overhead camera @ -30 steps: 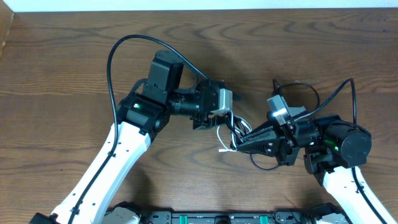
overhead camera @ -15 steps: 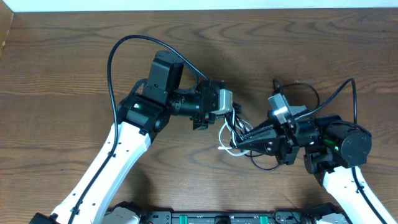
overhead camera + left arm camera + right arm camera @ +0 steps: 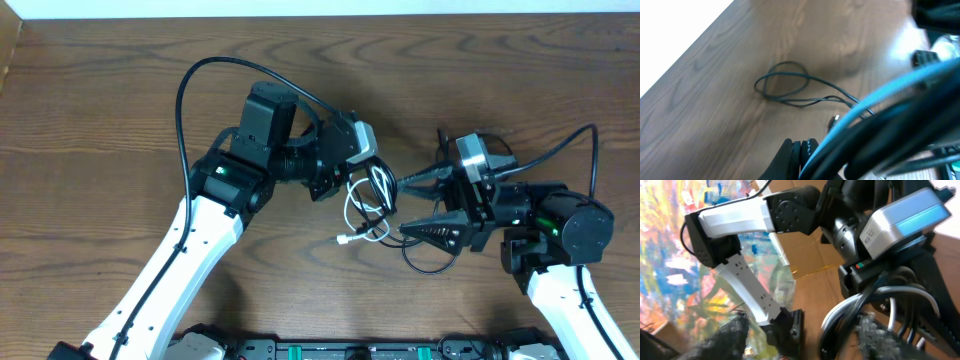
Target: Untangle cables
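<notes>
The cables (image 3: 368, 205), thin black cords and one white, hang bunched between the two arms. The white cord's plug (image 3: 343, 239) hangs in the air. My left gripper (image 3: 350, 188) is shut on the top of the bunch. In the left wrist view its jaws (image 3: 801, 150) are pressed together and blurred cords (image 3: 880, 115) run right past them. My right gripper (image 3: 408, 206) stands open just right of the bunch, holding nothing. In the right wrist view its fingers (image 3: 725, 340) spread wide around a black and white loop (image 3: 842, 317).
A slack black loop (image 3: 432, 264) lies on the table under the right gripper. The left wrist view shows a black loop (image 3: 785, 82) flat on the wood. Thick arm cables arc over both arms. The table's far edge (image 3: 320, 12) runs along the top.
The right gripper has let go of the cables, opened wide and drawn back to the right. The left gripper has shut on the bunch.
</notes>
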Robot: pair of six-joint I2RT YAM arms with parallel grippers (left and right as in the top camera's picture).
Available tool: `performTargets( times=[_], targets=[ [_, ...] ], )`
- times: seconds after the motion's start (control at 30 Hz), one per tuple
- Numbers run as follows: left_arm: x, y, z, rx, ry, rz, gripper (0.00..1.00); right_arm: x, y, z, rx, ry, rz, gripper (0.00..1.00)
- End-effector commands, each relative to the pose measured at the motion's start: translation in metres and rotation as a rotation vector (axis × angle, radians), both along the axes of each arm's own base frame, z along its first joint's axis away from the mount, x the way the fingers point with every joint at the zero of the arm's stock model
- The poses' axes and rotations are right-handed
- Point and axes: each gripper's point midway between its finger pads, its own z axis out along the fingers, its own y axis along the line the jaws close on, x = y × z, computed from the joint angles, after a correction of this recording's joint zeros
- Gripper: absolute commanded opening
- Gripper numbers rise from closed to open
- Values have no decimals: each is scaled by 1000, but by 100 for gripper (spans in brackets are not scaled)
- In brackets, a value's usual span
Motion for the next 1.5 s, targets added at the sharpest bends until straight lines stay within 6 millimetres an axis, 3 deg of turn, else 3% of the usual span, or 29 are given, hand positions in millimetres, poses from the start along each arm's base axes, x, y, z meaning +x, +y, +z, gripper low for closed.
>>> performTargets(
  times=[0.0, 0.33, 0.53, 0.77, 0.93, 1.13, 1.47],
  targets=[
    [20, 11, 0, 36, 24, 152, 8, 5, -3, 4, 10, -6, -27, 73],
    [28, 23, -12, 104, 38, 241, 8, 9, -5, 3, 7, -9, -42, 81],
    [22, 26, -19, 127, 73, 239, 7, 32, -16, -2, 16, 47, -137, 83],
    [16, 29, -25, 149, 108, 237, 8, 46, -31, -4, 12, -41, -219, 80],
    [11, 24, -23, 127, 121, 203, 7, 53, -33, -16, -14, -95, -241, 69],
    [10, 23, -23, 122, 122, 193, 8, 83, -39, -45, -44, 67, -381, 65],
    [3, 18, -19, 92, 137, 152, 8, 85, -39, -47, -55, 28, -396, 58]
  ],
)
